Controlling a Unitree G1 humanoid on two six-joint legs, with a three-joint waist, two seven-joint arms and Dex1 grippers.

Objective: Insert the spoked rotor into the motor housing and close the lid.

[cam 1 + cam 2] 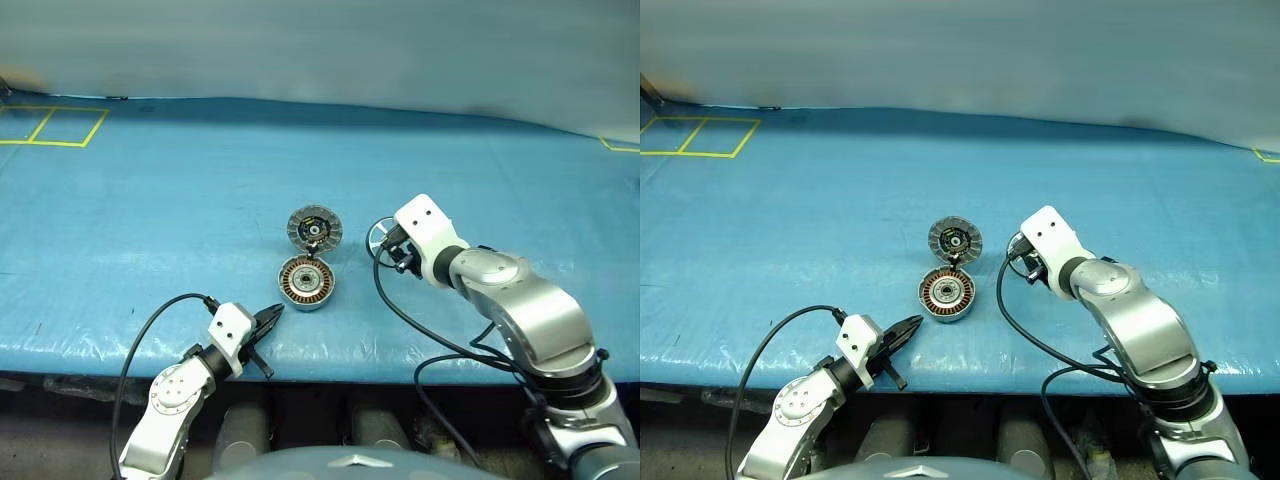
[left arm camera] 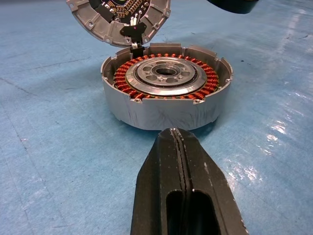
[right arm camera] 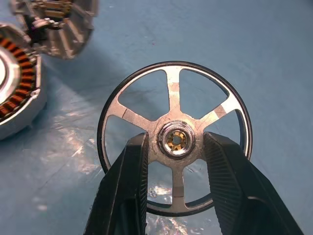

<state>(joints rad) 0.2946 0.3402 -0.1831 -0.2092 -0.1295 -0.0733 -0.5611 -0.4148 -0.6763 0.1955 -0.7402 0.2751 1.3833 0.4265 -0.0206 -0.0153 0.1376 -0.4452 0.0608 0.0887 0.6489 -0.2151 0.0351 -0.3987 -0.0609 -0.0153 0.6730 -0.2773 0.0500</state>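
R gripper (image 3: pixel 175 142) fingers clamped on rotor (image 3: pixel 174 95) hub, rotor held off the surface (image 1: pixel 150 200) just right of lid (image 1: pixel 315 227), housing (image 1: pixel 306 282) near front edge w/ lid open behind it, L gripper (image 2: pixel 181 147) fingers fully closed, empty, just in front of housing

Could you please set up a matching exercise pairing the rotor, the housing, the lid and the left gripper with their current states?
Things:
1. spoked rotor
2. motor housing
3. lid
4. left gripper

States:
A. swung open, standing behind the housing
B. shut, holding nothing, near the table's front edge
C. gripped at its hub by the right gripper
D. resting open on the blue table, copper windings showing

Pairs: 1-C, 2-D, 3-A, 4-B
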